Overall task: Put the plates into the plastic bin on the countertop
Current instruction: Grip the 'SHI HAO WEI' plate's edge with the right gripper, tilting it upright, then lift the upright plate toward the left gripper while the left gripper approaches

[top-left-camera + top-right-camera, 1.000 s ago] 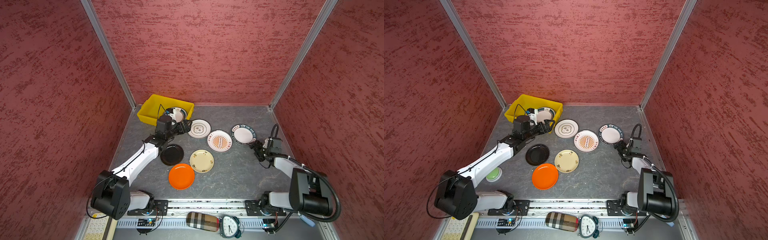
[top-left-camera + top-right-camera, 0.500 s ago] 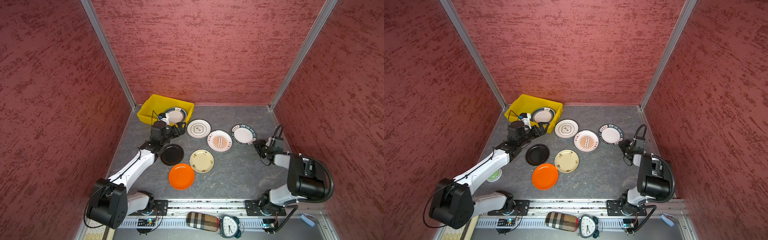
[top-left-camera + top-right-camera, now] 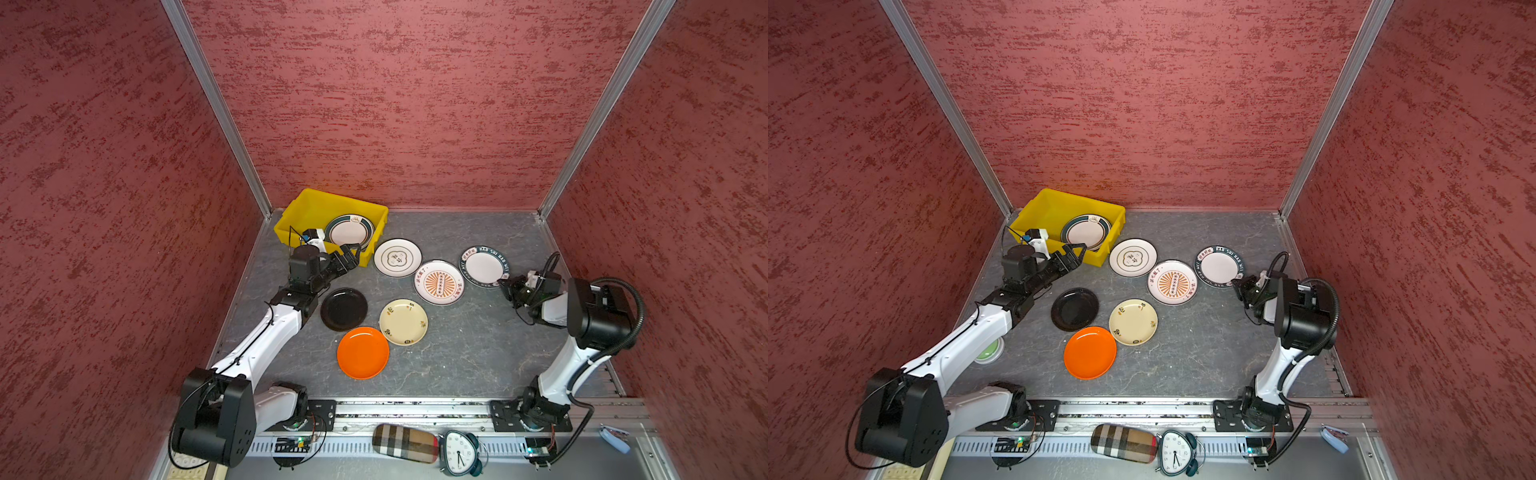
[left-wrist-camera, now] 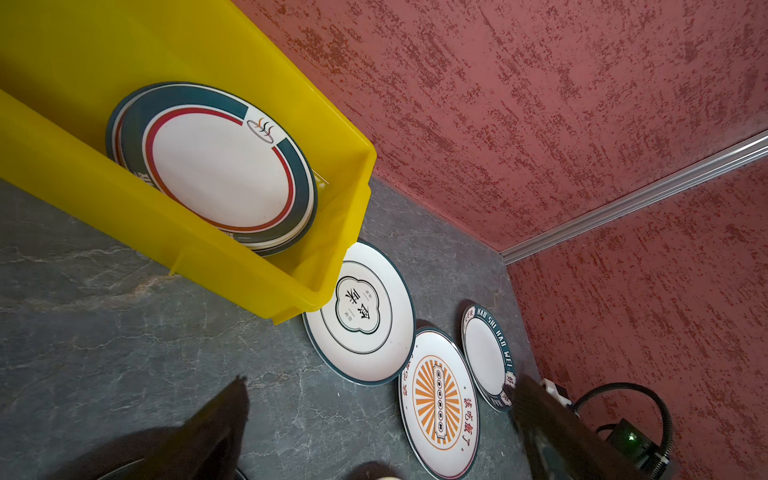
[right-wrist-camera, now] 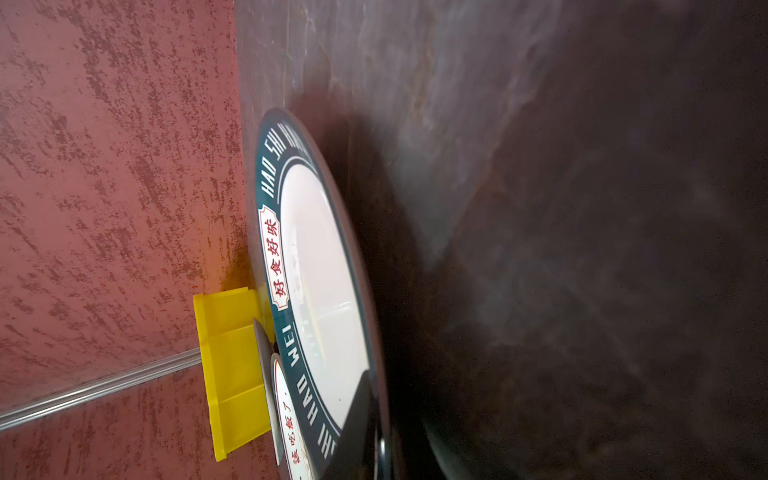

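The yellow plastic bin (image 3: 316,208) stands at the back left of the countertop (image 3: 457,353) and holds teal-rimmed plates (image 3: 350,232) stacked inside. My left gripper (image 3: 351,253) hovers open by the bin's front wall, nothing between its fingers (image 4: 232,399). On the counter lie a cloud-outline plate (image 3: 397,257), a sunburst plate (image 3: 439,282), a black plate (image 3: 344,309), a cream floral plate (image 3: 403,322) and an orange plate (image 3: 363,352). My right gripper (image 3: 505,284) is shut on the near rim of the teal lettered plate (image 3: 484,266), seen edge-on in the right wrist view (image 5: 320,257).
Red textured walls close in three sides, with metal rails at the corners. A checked case (image 3: 405,444) and an alarm clock (image 3: 459,453) sit on the front rail. A green-and-white round object (image 3: 988,351) lies partly under my left arm.
My right gripper has closed onto the lettered plate's rim. My left arm has drawn back a little from the bin toward the front left, still open.
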